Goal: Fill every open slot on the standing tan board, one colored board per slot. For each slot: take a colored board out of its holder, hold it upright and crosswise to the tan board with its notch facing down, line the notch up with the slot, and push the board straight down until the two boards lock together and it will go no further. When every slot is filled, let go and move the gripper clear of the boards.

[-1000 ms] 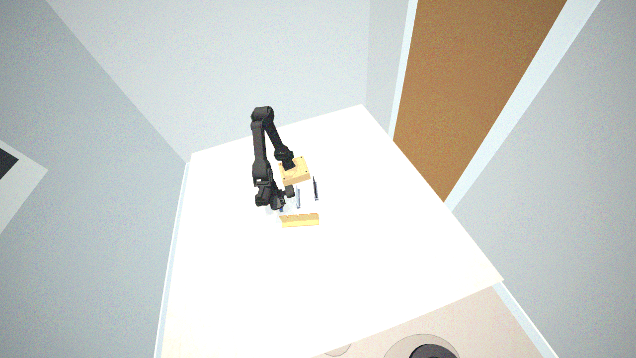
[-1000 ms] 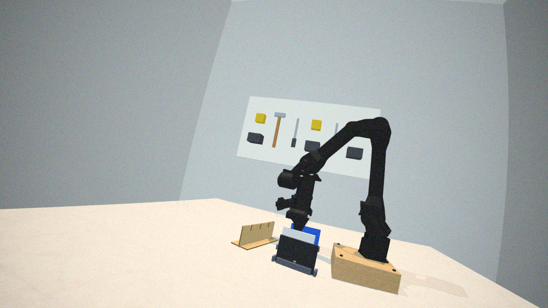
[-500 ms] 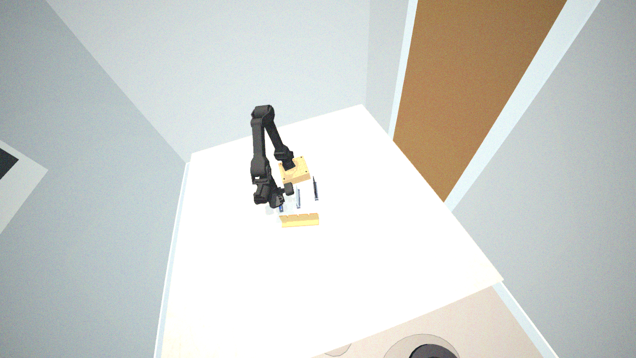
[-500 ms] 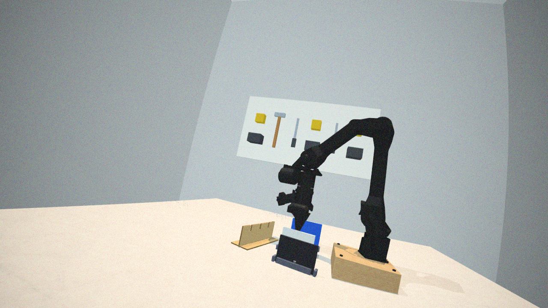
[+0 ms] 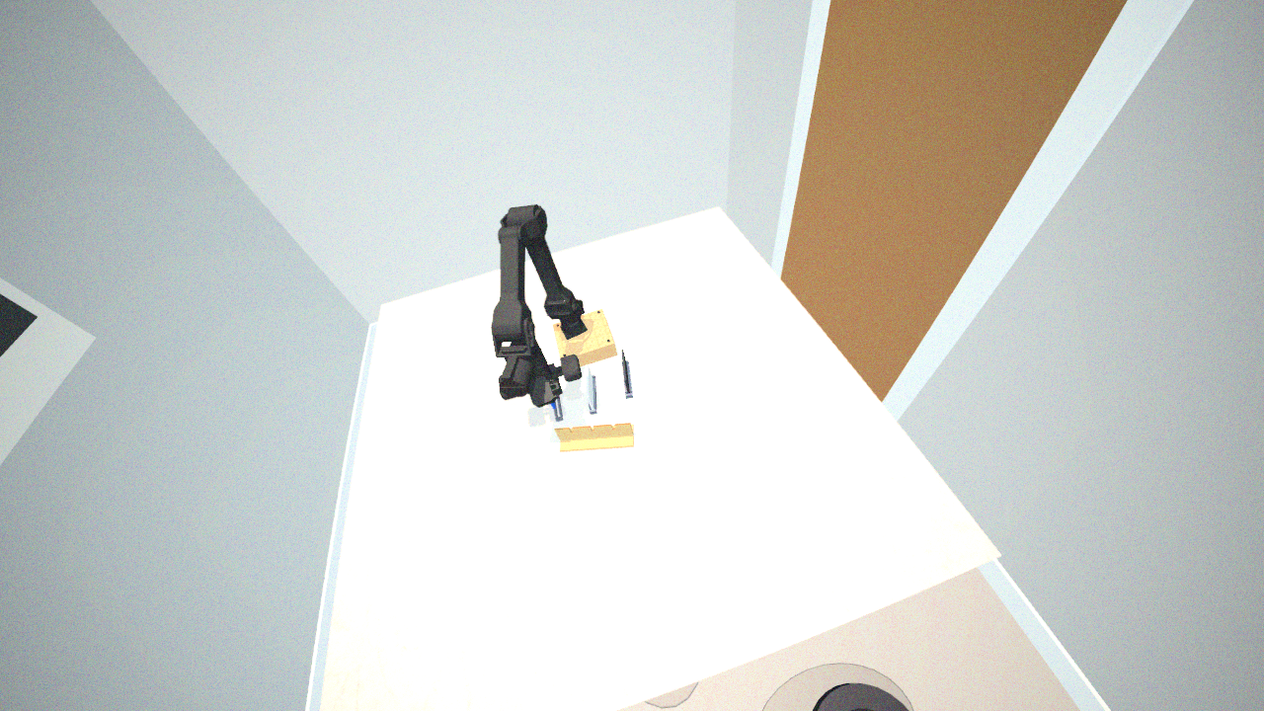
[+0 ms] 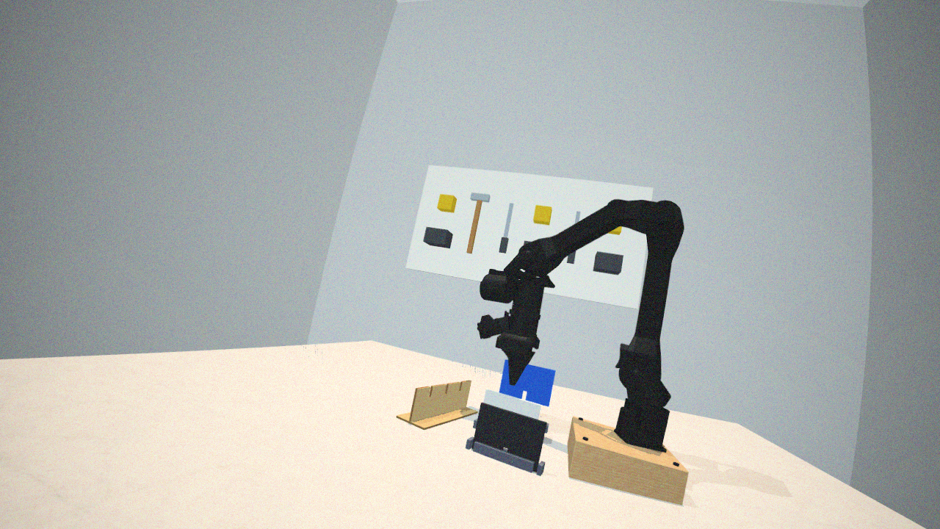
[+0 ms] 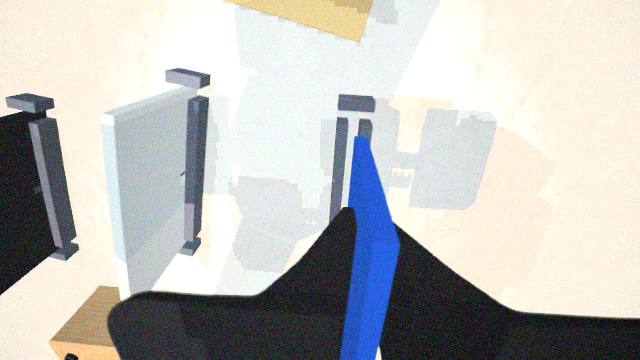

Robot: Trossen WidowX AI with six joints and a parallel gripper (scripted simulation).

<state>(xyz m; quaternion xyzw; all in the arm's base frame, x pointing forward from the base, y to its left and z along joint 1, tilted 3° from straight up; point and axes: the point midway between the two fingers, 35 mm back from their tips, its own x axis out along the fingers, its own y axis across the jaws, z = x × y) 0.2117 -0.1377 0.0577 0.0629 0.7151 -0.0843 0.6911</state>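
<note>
Item: blue board [image 5: 554, 405] [image 6: 537, 383] [image 7: 372, 260], likely light, stiff; our gripper [image 5: 549, 399] [image 6: 514, 383] [image 7: 358, 219] clamps it; we favour the upper edge, above the notch.

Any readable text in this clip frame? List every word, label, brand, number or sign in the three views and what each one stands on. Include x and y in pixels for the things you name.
None: no word, label, brand, number or sign can be read in any view.
The arm's wrist section [image 5: 513, 375] [image 6: 526, 302] has small pale marks, too small to tell whether they are lettering.
</note>
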